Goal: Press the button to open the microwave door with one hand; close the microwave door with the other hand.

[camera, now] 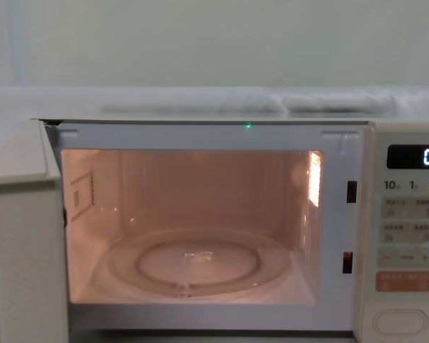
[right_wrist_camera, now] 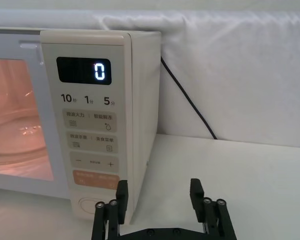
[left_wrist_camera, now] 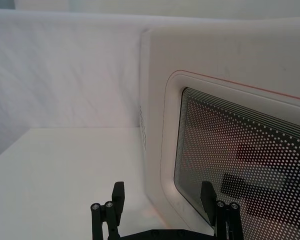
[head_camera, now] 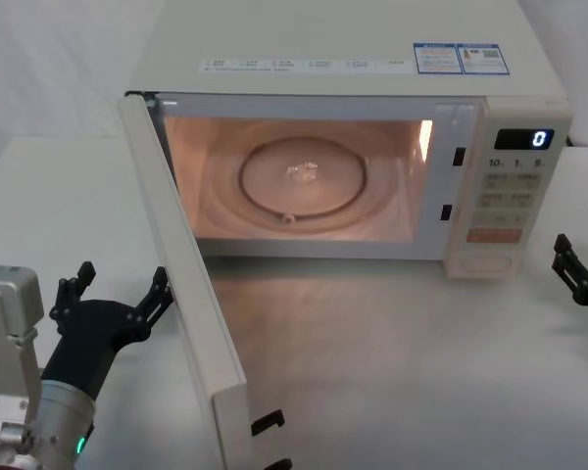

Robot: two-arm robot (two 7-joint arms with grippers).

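The microwave door [head_camera: 181,294] stands wide open, swung out toward the left, its cream edge facing me. My left gripper [head_camera: 121,284] is open just left of the door's outer face, about level with its lower half. In the left wrist view the left gripper [left_wrist_camera: 163,195] faces the door's dotted glass window [left_wrist_camera: 240,150], close to it but apart. The wide cream button [head_camera: 492,262] sits at the bottom of the control panel. My right gripper [head_camera: 576,269] hangs open to the right of the panel. In the right wrist view the right gripper [right_wrist_camera: 159,192] is beside the button [right_wrist_camera: 92,206], not touching it.
The lit cavity holds a glass turntable [head_camera: 299,181]. The display [right_wrist_camera: 85,70] reads 0. A black power cord [right_wrist_camera: 187,100] runs down behind the microwave's right side. White table surface [head_camera: 392,372] spreads in front and to both sides.
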